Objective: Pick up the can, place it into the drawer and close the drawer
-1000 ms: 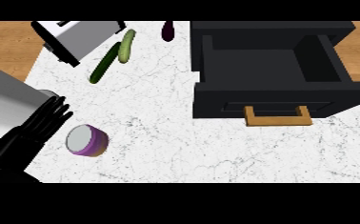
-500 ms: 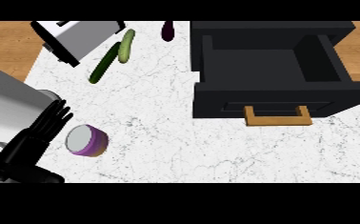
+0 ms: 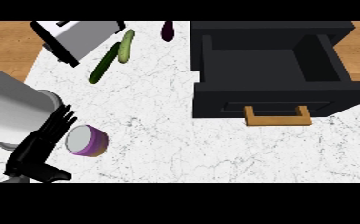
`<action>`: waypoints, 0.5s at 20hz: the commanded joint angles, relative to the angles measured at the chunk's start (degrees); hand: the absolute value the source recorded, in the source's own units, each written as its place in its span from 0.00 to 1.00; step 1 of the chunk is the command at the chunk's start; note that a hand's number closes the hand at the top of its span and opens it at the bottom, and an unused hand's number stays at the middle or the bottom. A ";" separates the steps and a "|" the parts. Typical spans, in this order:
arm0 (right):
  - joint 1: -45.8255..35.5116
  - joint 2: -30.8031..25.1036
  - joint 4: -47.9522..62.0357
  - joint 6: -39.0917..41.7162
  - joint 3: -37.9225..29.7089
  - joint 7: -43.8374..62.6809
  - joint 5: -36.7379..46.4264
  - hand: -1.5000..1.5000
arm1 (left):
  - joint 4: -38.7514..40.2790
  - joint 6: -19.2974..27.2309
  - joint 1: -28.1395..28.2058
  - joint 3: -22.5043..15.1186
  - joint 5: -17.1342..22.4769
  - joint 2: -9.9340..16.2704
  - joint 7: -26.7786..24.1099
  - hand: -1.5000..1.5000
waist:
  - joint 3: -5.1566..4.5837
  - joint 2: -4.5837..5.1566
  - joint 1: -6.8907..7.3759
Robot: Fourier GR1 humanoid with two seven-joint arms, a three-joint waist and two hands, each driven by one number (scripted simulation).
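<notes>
Left hand: the black left hand (image 3: pixel 41 144) shows at about 8 o'clock in the head view, at the end of a grey forearm (image 3: pixel 17 106); its fingers are straight and together, pointing toward 1 o'clock, holding nothing.
Hand and can: the fingertips lie just at the can's 10 o'clock side; whether they touch it cannot be told.
Right hand: does not show.
Can: the purple can (image 3: pixel 86 141) with a pale grey top stands on the white marble counter (image 3: pixel 155 123) at about 8 o'clock, well apart from the drawer.
Drawer: the black drawer (image 3: pixel 271 68) is pulled open at about 2 o'clock, with a wooden handle (image 3: pixel 277 116) on its front, facing 6 o'clock.
Cucumbers: a pale green cucumber (image 3: pixel 126 45) and a darker cucumber (image 3: pixel 104 63) lie side by side at 11 o'clock.
Eggplant: a dark eggplant (image 3: pixel 167 31) lies at 12 o'clock, just beside the drawer's far left corner.
Toaster: a grey toaster (image 3: pixel 79 37) sits at 11 o'clock, left of the cucumbers.
</notes>
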 commanded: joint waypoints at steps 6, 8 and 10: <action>0.64 -0.55 -1.91 1.64 -3.81 3.31 -4.41 0.00 | 17.66 -2.62 -4.23 -0.86 -5.47 3.14 -12.95 0.00 | -0.01 -0.01 -0.05; -1.38 -2.11 1.04 2.48 -4.40 2.76 -4.03 0.00 | 23.20 -0.44 -7.67 -1.82 -7.65 2.38 -15.40 0.00 | -0.02 0.03 -0.10; 0.70 2.11 -0.55 3.61 -3.58 1.22 -2.16 0.00 | 24.01 -0.50 -7.78 -2.39 -7.46 1.58 -15.21 0.00 | -0.01 0.01 -0.16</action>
